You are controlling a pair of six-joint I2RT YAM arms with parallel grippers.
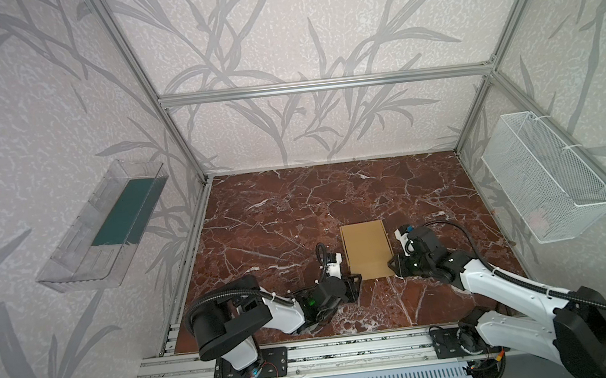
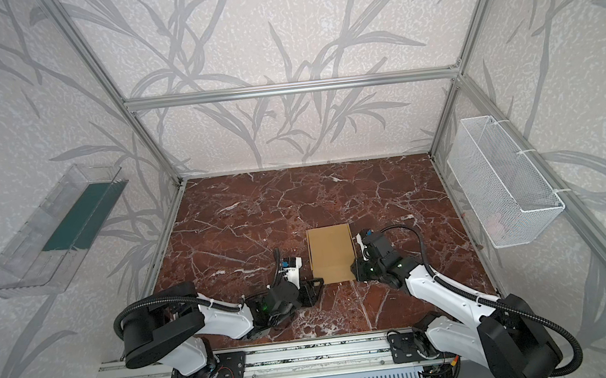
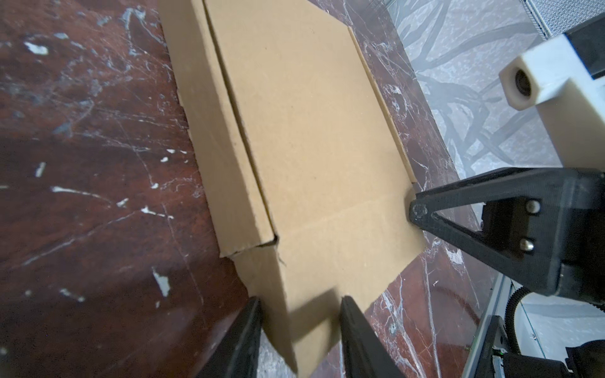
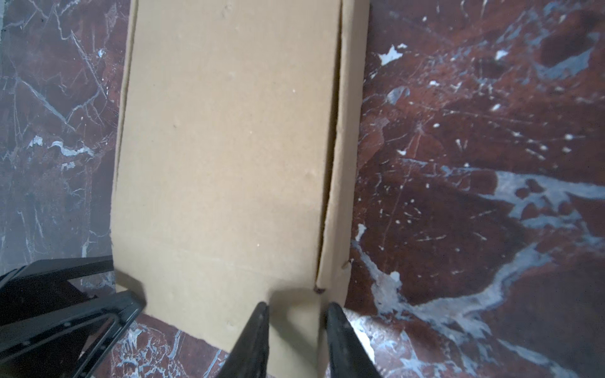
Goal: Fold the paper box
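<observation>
- Close to the near edge of the red-brown marble table (image 1: 276, 208), the left claw (image 3: 300, 298) sits low with its fingers spread partway. In the gap shows a corner of the paper box (image 1: 365, 248), on the front flap (image 3: 343, 258), at the side facing the table's left edge. I can make out no pinch on it.
- Level with it, the right claw (image 4: 297, 304) is also spread partway. It straddles the flap's other corner, where the narrow side wall (image 4: 342, 163) ends. In the left wrist view, one of its fingers (image 3: 458, 216) touches the cardboard at that corner with its tip.
- The paper box lies between the two claws and just beyond them, in the near half of the table and a little towards the right edge from the middle. It is plain tan cardboard. Its broad top panel lies flat, a narrow strip is folded along each long side, and the front flap sticks out flat towards the near edge.
- Farther off, on the enclosure's walls and well apart from the cardboard, hang two containers. A clear plastic bin (image 1: 102, 226) with a dark green sheet (image 1: 123, 212) in it is on the left, and a white wire mesh basket (image 1: 545, 176) is on the right.
</observation>
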